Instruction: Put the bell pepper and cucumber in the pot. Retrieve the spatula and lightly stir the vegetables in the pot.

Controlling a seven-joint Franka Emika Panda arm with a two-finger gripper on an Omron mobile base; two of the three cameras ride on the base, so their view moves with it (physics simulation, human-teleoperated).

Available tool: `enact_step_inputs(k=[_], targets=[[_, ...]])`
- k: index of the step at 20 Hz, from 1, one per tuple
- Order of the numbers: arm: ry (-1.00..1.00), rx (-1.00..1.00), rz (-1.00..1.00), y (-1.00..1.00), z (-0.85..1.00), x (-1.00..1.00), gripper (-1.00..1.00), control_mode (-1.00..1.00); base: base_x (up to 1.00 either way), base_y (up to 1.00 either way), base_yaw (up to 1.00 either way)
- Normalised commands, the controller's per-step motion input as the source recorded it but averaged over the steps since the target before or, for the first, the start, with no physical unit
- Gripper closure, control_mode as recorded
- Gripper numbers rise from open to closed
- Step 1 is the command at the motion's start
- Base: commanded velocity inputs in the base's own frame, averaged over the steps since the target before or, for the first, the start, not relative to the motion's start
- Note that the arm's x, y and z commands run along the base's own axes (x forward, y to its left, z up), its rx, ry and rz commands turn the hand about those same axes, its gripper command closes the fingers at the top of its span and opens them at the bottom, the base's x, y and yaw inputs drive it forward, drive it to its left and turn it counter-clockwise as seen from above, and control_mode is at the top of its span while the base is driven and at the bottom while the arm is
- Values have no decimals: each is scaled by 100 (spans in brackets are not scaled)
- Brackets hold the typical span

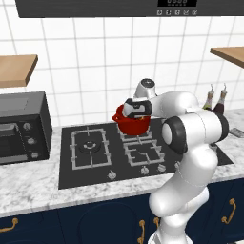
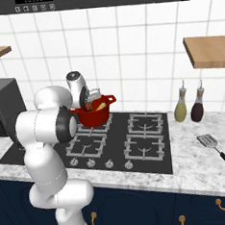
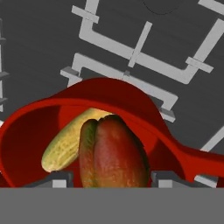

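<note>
The red pot (image 1: 129, 125) (image 2: 93, 115) (image 3: 144, 109) stands on a back burner of the black stove (image 1: 95, 167). My gripper (image 3: 111, 177) (image 2: 89, 100) hangs just over the pot's rim, pointing down into it. The red-green bell pepper (image 3: 114, 153) (image 2: 88, 107) sits between my fingertips (image 3: 60, 178), which stand slightly off its sides, open. Beside the pepper, the yellow-green cucumber (image 3: 65, 146) (image 2: 102, 105) lies slanted inside the pot. The grey spatula (image 2: 211, 142) (image 1: 237, 132) lies flat on the marble counter to the right of the stove, far from my hand.
Two light-capped bottles (image 2: 181, 109) (image 2: 198, 108) stand at the wall behind the spatula. A black toaster oven (image 1: 21, 126) sits on the counter left of the stove. Wooden shelves (image 2: 208, 50) (image 1: 16, 69) hang on both sides. Stove knobs (image 2: 92, 163) line the front edge.
</note>
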Motion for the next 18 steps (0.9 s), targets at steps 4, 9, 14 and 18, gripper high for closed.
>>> enact_step_inputs(k=[4,9,14,18], targets=[[0,0,0,0,0,0,-100,-100,0,0,0],[2,0,-4,0,31,-9,-100,-100,0,0,0],[-7,0,-8,0,80,-24,-100,-100,0,0,0],[-5,0,-9,0,74,-50,-100,-100,0,0,0]])
